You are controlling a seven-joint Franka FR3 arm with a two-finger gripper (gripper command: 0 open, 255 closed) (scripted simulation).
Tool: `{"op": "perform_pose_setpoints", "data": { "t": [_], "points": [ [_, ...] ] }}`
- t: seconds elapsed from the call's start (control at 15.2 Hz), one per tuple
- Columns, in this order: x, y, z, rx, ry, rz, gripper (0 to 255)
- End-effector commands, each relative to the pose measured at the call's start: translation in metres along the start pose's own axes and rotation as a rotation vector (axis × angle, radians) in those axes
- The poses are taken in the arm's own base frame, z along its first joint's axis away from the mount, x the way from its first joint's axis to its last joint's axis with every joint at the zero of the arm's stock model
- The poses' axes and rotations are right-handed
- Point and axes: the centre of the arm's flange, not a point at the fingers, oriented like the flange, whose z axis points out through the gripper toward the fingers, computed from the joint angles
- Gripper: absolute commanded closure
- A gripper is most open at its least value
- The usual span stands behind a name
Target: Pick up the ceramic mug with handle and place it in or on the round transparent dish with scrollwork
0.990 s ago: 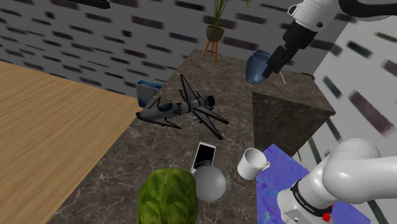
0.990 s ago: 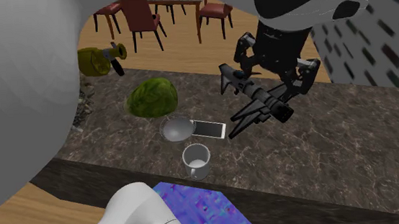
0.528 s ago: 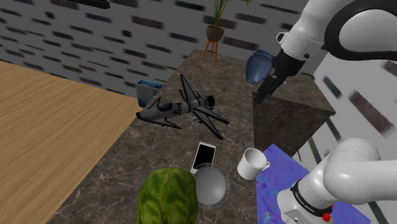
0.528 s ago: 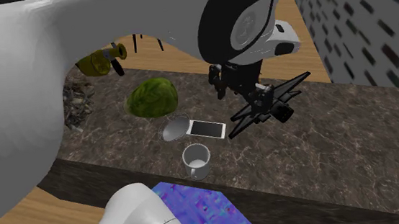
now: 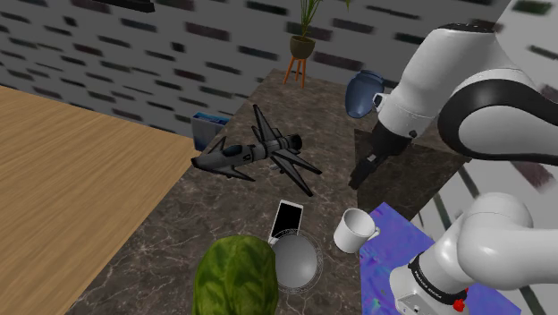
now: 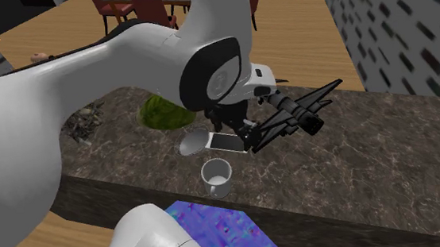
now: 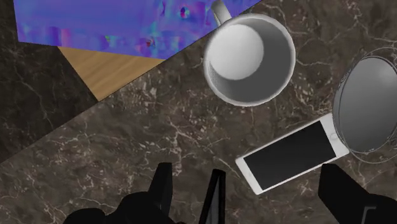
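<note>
A white mug [image 5: 355, 230] [image 6: 217, 177] [image 7: 249, 58] stands upright on the dark marble counter [image 5: 179, 259], close to the stand's edge. In the wrist view its handle [image 7: 221, 9] points away from the gripper. The round transparent dish [image 5: 297, 259] [image 6: 195, 143] [image 7: 369, 105] lies a short way beside the mug, touching a phone. My black gripper [image 5: 358, 176] [image 6: 239, 133] [image 7: 251, 197] hangs open above the counter, pointing down, with the mug a little ahead of its fingers. Nothing is between the fingers.
A white phone [image 5: 287, 219] [image 6: 229, 143] [image 7: 292, 156] lies between dish and gripper. A dark toy jet [image 5: 255, 150] [image 6: 298, 117] sits mid-counter. A green leafy ball [image 5: 234, 277] [image 6: 162, 112] is beside the dish. A blue vase [image 5: 360, 94] and a blue box [image 5: 208, 127] stand farther back. The stand's purple top [image 5: 393, 259] borders the mug.
The arm has swung down from high near the blue vase to just above the counter near the mug. The fingers stayed open.
</note>
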Motion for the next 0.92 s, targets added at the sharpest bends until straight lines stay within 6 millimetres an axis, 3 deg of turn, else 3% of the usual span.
{"op": "perform_pose_setpoints", "data": {
  "t": [0.0,0.53,0.86],
  "points": [
    [-0.011,-0.015,0.024,-0.012,-0.015,0.0,0],
    [-0.052,-0.068,0.1,-0.057,-0.071,-0.007,0],
    [-0.054,-0.066,0.126,-0.057,-0.071,-0.007,0]
  ]
}}
